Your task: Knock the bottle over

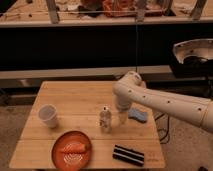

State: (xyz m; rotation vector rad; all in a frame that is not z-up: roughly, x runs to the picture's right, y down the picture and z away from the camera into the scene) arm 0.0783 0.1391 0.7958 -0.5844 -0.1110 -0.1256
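The bottle (104,120) is a small slim pale plastic one with a whitish cap. It stands upright near the middle of the wooden table (80,100). My white arm reaches in from the right and bends down over the table. My gripper (121,117) hangs just right of the bottle, close beside it at about its height. It does not touch the bottle.
A white translucent cup (48,116) stands at the table's left. An orange plate (73,149) with orange food lies at the front left. A blue sponge (138,115) lies right of the gripper. A black striped block (128,155) lies at the front right.
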